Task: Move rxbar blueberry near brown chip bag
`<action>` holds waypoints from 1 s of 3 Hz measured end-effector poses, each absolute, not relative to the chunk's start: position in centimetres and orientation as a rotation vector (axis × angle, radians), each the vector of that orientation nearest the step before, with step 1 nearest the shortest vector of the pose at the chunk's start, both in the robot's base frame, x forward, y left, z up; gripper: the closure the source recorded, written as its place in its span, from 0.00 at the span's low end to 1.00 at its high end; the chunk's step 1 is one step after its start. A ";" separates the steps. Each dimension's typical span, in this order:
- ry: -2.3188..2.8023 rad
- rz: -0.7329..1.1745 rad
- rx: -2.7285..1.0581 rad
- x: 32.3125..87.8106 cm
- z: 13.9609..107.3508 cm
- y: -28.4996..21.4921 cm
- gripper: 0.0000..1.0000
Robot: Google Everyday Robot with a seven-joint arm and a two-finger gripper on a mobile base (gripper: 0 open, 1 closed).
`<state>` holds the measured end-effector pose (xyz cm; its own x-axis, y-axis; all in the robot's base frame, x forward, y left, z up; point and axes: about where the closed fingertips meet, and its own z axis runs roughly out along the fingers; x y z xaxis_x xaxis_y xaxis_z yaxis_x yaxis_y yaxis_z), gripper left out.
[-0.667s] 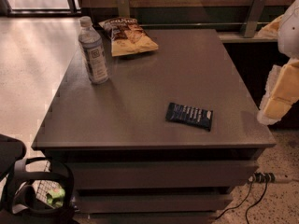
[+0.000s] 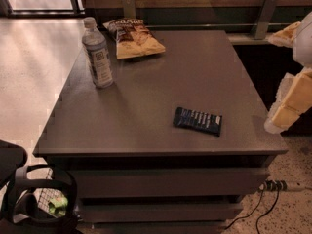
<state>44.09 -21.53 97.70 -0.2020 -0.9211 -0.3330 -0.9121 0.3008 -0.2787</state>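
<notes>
Camera view: flat navy-blue wrapped rxbar blueberry lies left of the cream gripper, long axis toward it; the gripper is open.

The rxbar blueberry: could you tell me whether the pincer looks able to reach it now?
Probably yes: the pincer hangs off the table's right edge, the rxbar blueberry lies flat nearby with nothing between them; bottle and brown chip bag sit far back.

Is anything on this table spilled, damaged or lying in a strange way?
Nothing stands out. The water bottle stands upright, the brown chip bag lies flat at the back, the rxbar blueberry lies flat, slightly skewed, and the gripper hangs beside the table's right edge.
</notes>
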 end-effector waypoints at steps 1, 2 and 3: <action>2.020 0.154 -1.510 44.8 95.5 -21.5 0.00; 1.949 0.273 -1.431 45.4 93.5 -21.2 0.00; 1.929 0.336 -1.401 45.9 92.1 -20.9 0.00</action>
<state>45.86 -20.88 92.12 -0.1523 -0.7189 -0.6782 -0.9058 0.3761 -0.1952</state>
